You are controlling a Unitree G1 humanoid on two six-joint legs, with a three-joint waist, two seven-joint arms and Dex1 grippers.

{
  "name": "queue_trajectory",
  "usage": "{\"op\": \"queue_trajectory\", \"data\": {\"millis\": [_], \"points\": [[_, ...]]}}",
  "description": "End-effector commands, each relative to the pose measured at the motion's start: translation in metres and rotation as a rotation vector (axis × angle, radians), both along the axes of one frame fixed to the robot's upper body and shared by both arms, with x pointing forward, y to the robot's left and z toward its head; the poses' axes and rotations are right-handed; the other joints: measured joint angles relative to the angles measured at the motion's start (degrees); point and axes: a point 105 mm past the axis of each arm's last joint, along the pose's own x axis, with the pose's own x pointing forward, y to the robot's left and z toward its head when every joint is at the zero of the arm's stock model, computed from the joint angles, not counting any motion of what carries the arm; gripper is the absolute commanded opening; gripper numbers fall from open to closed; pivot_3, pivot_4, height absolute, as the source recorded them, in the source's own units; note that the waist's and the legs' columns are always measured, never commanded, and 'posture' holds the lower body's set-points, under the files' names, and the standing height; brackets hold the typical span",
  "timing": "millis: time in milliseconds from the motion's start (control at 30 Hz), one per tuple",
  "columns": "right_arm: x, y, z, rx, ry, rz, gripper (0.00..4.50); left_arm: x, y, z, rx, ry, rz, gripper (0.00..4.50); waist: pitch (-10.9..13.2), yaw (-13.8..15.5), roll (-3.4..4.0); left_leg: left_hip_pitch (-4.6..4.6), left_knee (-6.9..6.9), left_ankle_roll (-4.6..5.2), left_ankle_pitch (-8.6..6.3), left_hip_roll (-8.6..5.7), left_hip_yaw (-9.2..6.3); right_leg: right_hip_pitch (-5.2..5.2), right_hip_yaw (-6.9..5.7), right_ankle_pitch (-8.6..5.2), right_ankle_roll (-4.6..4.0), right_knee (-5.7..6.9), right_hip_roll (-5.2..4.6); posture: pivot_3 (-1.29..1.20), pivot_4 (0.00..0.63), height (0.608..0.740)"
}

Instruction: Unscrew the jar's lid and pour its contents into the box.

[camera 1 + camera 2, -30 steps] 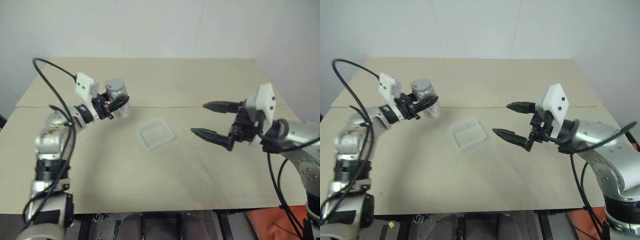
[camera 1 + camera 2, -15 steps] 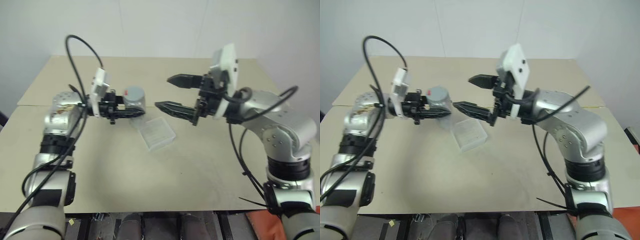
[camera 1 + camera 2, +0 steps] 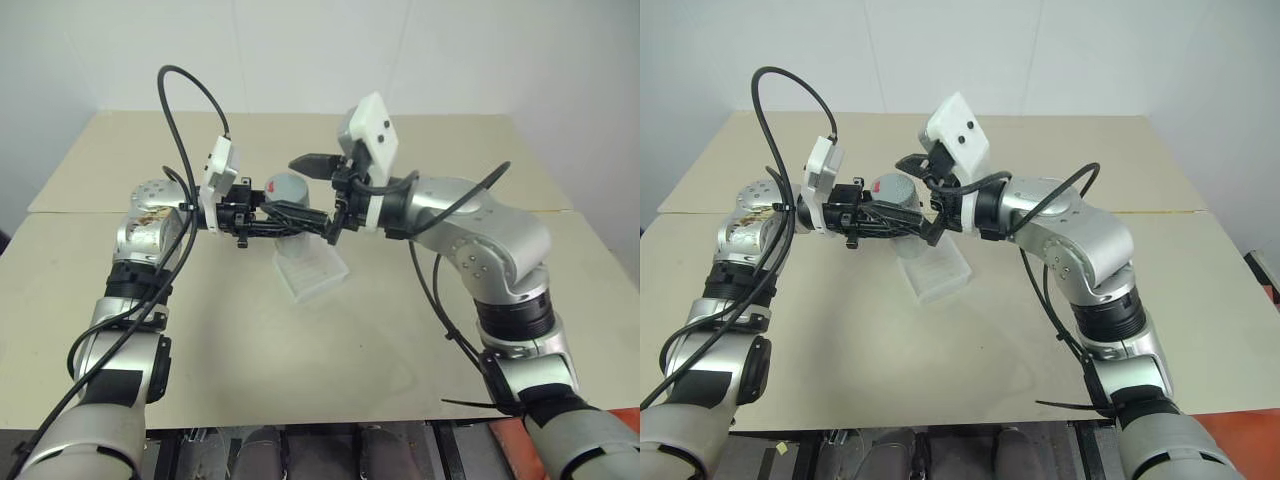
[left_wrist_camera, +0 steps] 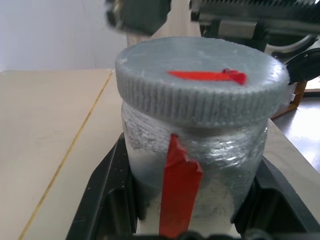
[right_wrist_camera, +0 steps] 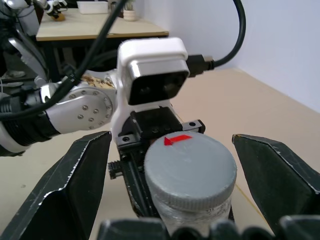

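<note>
Silvery foil wraps the small cylindrical jar [image 4: 192,165], which carries a red tape strip and a ribbed round grey lid [image 4: 200,80] still on it; the left gripper [image 3: 275,222] is clamped on its body, holding it in the air just above the far edge of the shallow clear plastic box [image 3: 312,270]. The right gripper [image 5: 190,175] has its black fingers [image 5: 75,180] spread wide either side of the lid, seemingly not touching it. Both stand over the beige table [image 3: 300,370].
</note>
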Motion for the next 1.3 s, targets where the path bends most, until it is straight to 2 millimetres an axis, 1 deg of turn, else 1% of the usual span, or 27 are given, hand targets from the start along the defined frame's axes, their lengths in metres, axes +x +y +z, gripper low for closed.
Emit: {"op": "queue_trajectory", "data": {"millis": [33, 300, 400, 500, 533, 667, 767, 833, 900, 967, 1067, 1167, 1233, 1300], "points": [[-0.001, 0.002, 0.015, 0.028, -0.066, -0.002, 4.50, -0.004, 0.001, 0.014, -0.017, -0.058, -0.014, 1.94, 0.0, -0.2, 0.00, 0.00, 0.00, 0.00, 0.00, 0.00, 0.00, 0.00, 0.00, 0.00, 0.00, 0.00, 0.00, 0.00, 0.150, 0.740], [0.002, 0.005, 0.014, 0.041, -0.061, -0.011, 4.50, -0.007, 0.001, 0.013, -0.014, -0.057, -0.014, 1.94, 0.0, -0.3, 0.01, 0.00, -0.01, -0.08, 0.05, 0.01, -0.01, -0.01, 0.00, 0.00, 0.00, -0.01, 0.00, 0.00, 0.150, 0.740], [0.002, 0.006, 0.017, 0.053, -0.068, -0.013, 3.90, -0.008, 0.002, 0.010, -0.005, -0.051, -0.015, 1.94, 0.0, -0.3, 0.01, 0.00, -0.01, -0.09, 0.05, 0.01, -0.02, -0.01, 0.00, 0.00, 0.00, 0.00, 0.00, 0.00, 0.150, 0.740], [0.002, 0.006, 0.017, 0.057, -0.069, -0.009, 2.89, -0.008, 0.002, 0.009, -0.002, -0.047, -0.016, 1.94, 0.0, -0.3, 0.01, 0.00, -0.01, -0.10, 0.06, 0.01, -0.02, -0.01, 0.00, 0.00, 0.00, 0.00, 0.00, 0.00, 0.150, 0.740], [0.002, 0.006, 0.017, 0.058, -0.066, -0.007, 2.76, -0.008, 0.002, 0.009, -0.001, -0.047, -0.017, 1.94, 0.0, -0.3, 0.02, 0.00, -0.02, -0.10, 0.06, 0.01, -0.02, -0.01, 0.00, 0.00, 0.00, 0.00, 0.00, 0.00, 0.150, 0.740], [0.004, 0.006, 0.015, 0.055, -0.061, 0.001, 2.76, -0.008, 0.002, 0.009, 0.005, -0.047, -0.021, 1.94, 0.0, -0.3, 0.02, 0.00, -0.02, -0.10, 0.06, 0.01, -0.02, -0.01, 0.00, 0.00, 0.00, 0.00, 0.00, 0.00, 0.150, 0.740], [0.002, 0.006, 0.015, 0.052, -0.054, 0.044, 2.76, -0.012, 0.003, 0.008, 0.020, -0.047, -0.051, 1.94, 0.0, -0.3, 0.02, 0.00, -0.02, -0.10, 0.06, 0.01, -0.02, -0.01, 0.00, 0.00, 0.00, 0.00, 0.00, 0.00, 0.150, 0.740], [-0.001, 0.004, 0.014, 0.051, -0.051, 0.097, 2.76, -0.015, 0.004, 0.007, 0.029, -0.048, -0.073, 1.94, 0.0, -0.3, 0.02, 0.00, -0.02, -0.10, 0.06, 0.01, -0.02, -0.01, 0.00, 0.00, 0.00, 0.00, 0.01, 0.00, 0.150, 0.740], [-0.010, 0.000, 0.010, 0.037, -0.036, 0.226, 2.76, -0.022, 0.005, 0.007, 0.026, -0.049, -0.109, 1.94, 0.0, -0.3, 0.03, 0.00, -0.02, -0.09, 0.06, 0.01, -0.02, -0.01, 0.00, 0.00, 0.00, -0.01, 0.01, 0.00, 0.150, 0.740], [-0.021, -0.005, 0.006, 0.018, -0.037, 0.376, 2.76, -0.030, 0.005, 0.010, 0.018, -0.043, -0.151, 1.94, 0.0, -0.3, 0.04, 0.00, -0.02, -0.06, 0.04, 0.01, -0.03, 0.00, 0.00, 0.00, 0.00, -0.04, 0.00, 0.00, 0.150, 0.740], [-0.036, -0.018, 0.009, 0.031, -0.012, 0.661, 2.76, -0.047, 0.004, 0.016, 0.008, -0.015, -0.243, 1.94, 0.0, -0.3, 0.06, 0.01, -0.01, 0.09, -0.05, 0.02, -0.07, 0.02, 0.01, 0.00, 0.00, -0.05, -0.01, 0.00, 0.150, 0.740], [-0.042, -0.026, 0.009, 0.009, -0.015, 0.862, 2.76, -0.061, 0.001, 0.021, 0.003, 0.037, -0.327, 1.94, 0.1, -0.3, 0.09, 0.07, -0.02, 0.17, -0.10, 0.04, -0.12, 0.02, 0.03, 0.00, 0.00, 0.02, 0.03, 0.00, 0.150, 0.740], [-0.042, -0.025, 0.009, -0.004, -0.002, 0.938, 2.76, -0.071, -0.001, 0.021, 0.028, 0.060, -0.375, 1.94, 0.1, -0.5, 0.12, 0.10, -0.02, 0.19, -0.12, 0.06, -0.15, 0.02, 0.04, 0.00, 0.00, 0.07, 0.07, 0.00, 0.150, 0.740], [-0.041, -0.019, 0.008, -0.021, 0.007, 0.968, 2.76, -0.080, -0.003, 0.019, 0.057, 0.066, -0.414, 1.94, 0.1, -0.7, 0.14, 0.15, -0.03, 0.19, -0.11, 0.07, -0.21, -0.01, 0.09, 0.00, 0.00, 0.15, 0.06, 0.00, 0.150, 0.740]]}}
